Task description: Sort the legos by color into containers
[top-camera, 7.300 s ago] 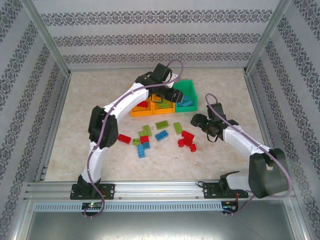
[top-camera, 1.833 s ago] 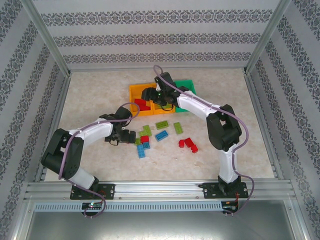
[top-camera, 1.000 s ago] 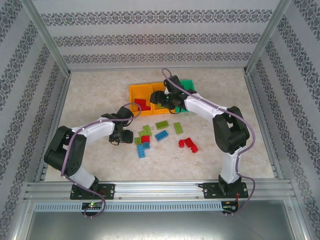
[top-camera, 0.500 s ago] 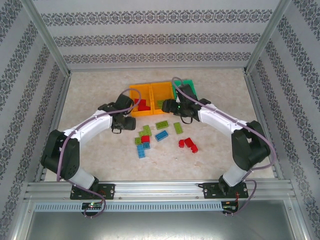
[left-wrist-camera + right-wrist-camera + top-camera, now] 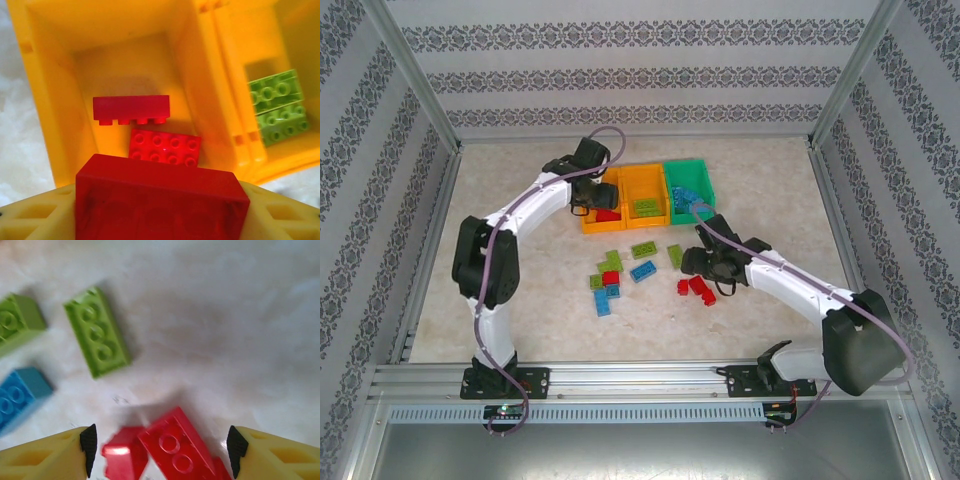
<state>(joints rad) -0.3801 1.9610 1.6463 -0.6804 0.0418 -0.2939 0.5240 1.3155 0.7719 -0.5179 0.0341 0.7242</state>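
The left gripper (image 5: 162, 192) hangs over the left orange-yellow bin (image 5: 125, 30), which touches the left side of the middle orange-yellow bin (image 5: 642, 180). Its fingers are pressed against the sides of a held red brick (image 5: 160, 207). Under it in the left bin lie two more red bricks, one flat (image 5: 165, 146) and one on its side (image 5: 131, 110). The middle bin contains lime green bricks (image 5: 277, 107), and the green bin (image 5: 692, 168) touching its right side contains blue bricks (image 5: 688, 196). In front and to the right of the middle bin, the right gripper (image 5: 162, 441) hovers with fingers spread wide above loose red bricks (image 5: 175, 447) on the table (image 5: 225, 315). A lime green brick (image 5: 97, 332) and a blue brick (image 5: 17, 395) lie near them.
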